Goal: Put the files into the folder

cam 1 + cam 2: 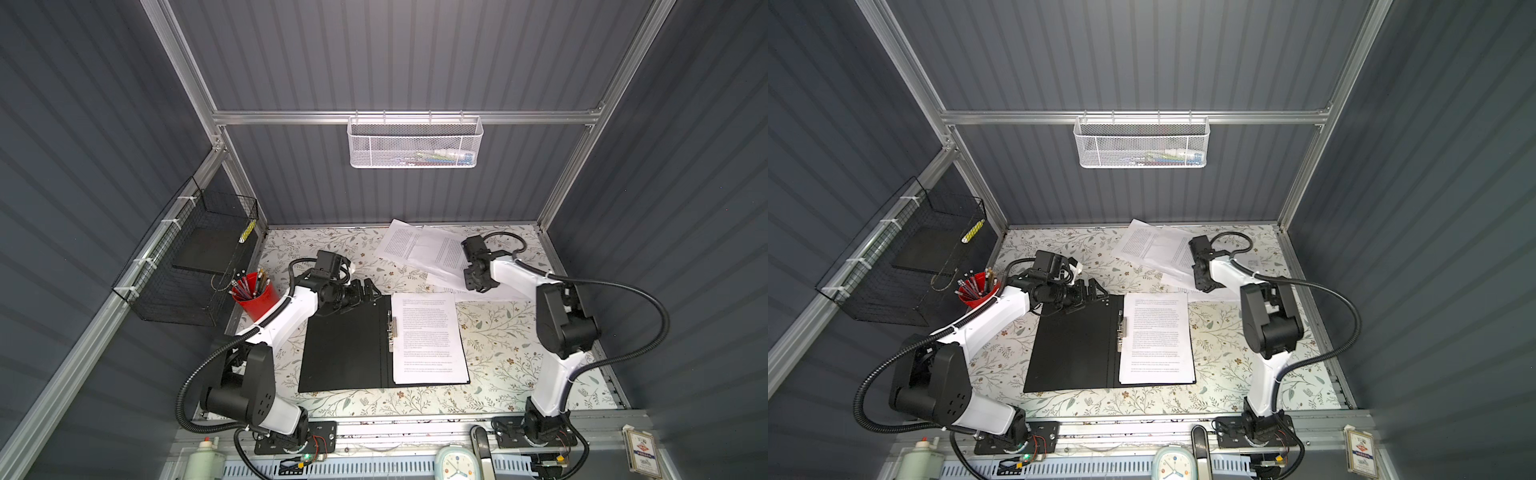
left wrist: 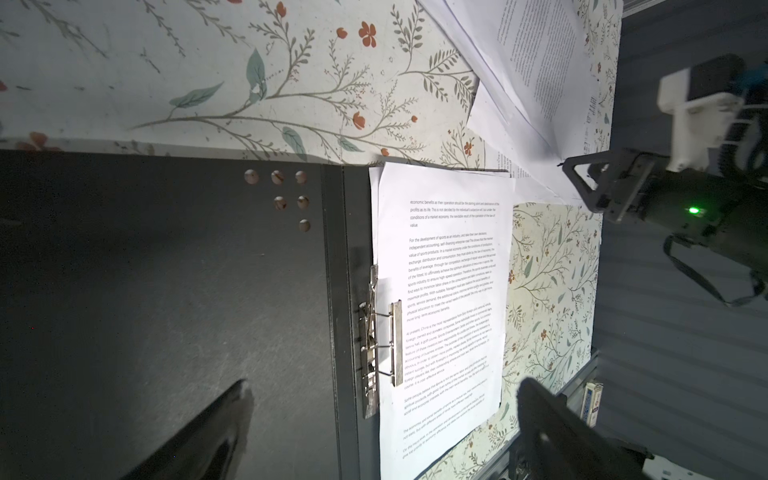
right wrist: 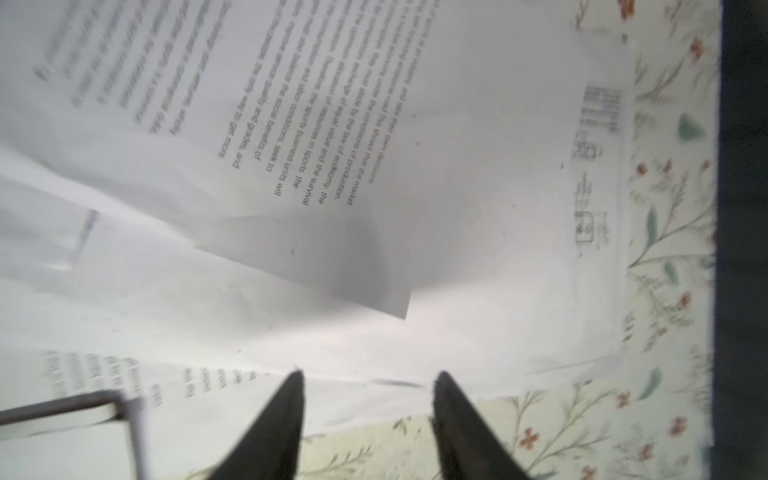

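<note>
The folder [image 1: 340, 345] [image 1: 1071, 345] lies open on the table, black inside up, with its metal clip [image 1: 392, 328] [image 2: 380, 332] on the spine. A stack of printed sheets [image 1: 428, 336] [image 2: 449, 299] rests on its right half. More files [image 1: 415, 249] [image 1: 1150, 249] [image 3: 332, 145] lie loosely overlapped at the back right. My left gripper [image 1: 372, 291] [image 1: 1096, 291] [image 2: 385, 384] hovers open above the folder's far edge, holding nothing. My right gripper [image 1: 473, 282] [image 1: 1202, 282] [image 3: 370, 376] points down at the near edge of the loose files. Its jaws are apart with nothing between them.
A red cup of pencils [image 1: 253, 293] stands left of the folder, by my left arm. A black wire basket [image 1: 187, 266] hangs on the left wall. On the back rail is a white mesh basket [image 1: 415, 141]. A clock [image 1: 455, 463], a bottle [image 1: 205, 457] and a card box [image 1: 642, 455] sit along the front ledge.
</note>
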